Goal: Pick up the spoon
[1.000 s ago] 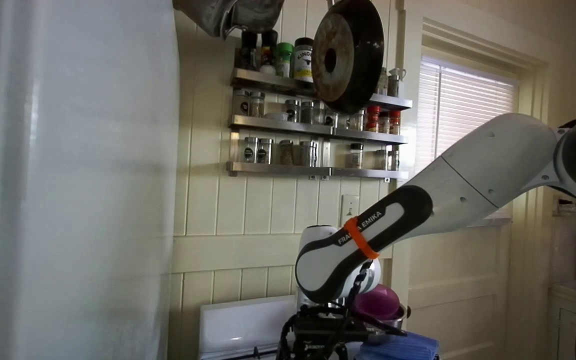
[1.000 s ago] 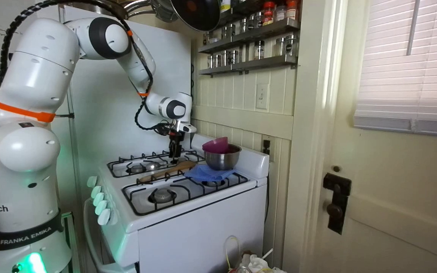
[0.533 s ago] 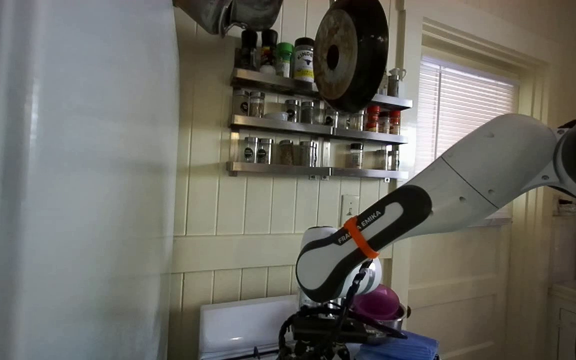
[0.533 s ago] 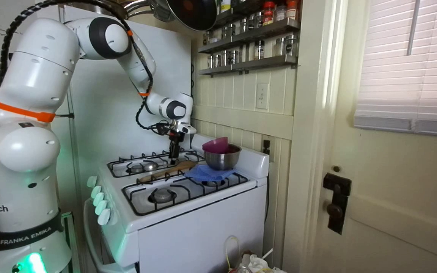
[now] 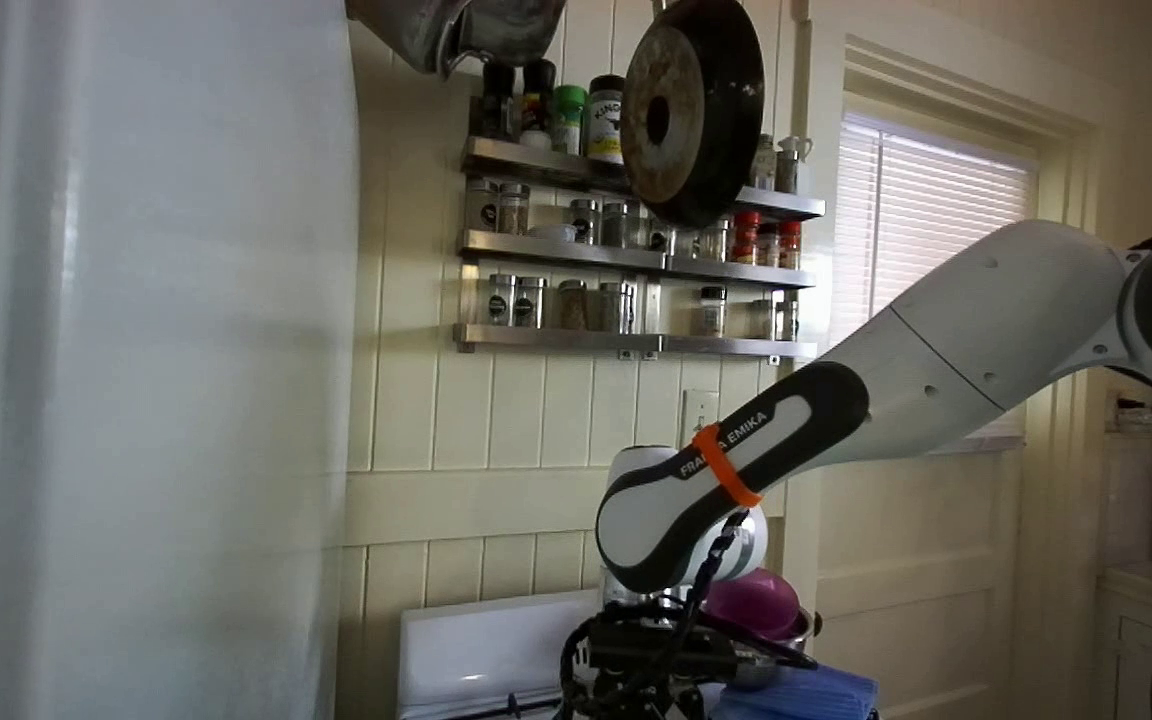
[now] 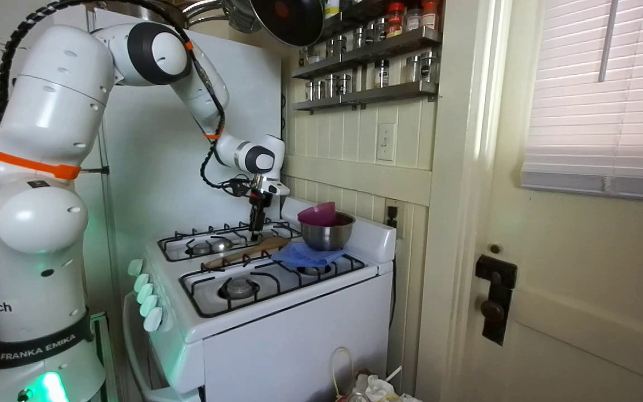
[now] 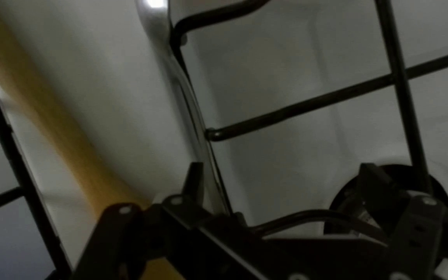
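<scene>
Against half a second earlier, hanging pan [image 5: 696, 110] has swung and arm [image 5: 986, 320] sits slightly higher, arched down over the surface [image 6: 171, 272], tool [image 7: 282, 169] spread apart near metal spoon [image 7: 168, 58].

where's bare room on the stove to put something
Free: the front burner between knobs, wooden utensil and blue cloth; a slim white strip between utensil and metal spoon. Crowded: the back, by cloth and bowls, and around the fingers.
</scene>
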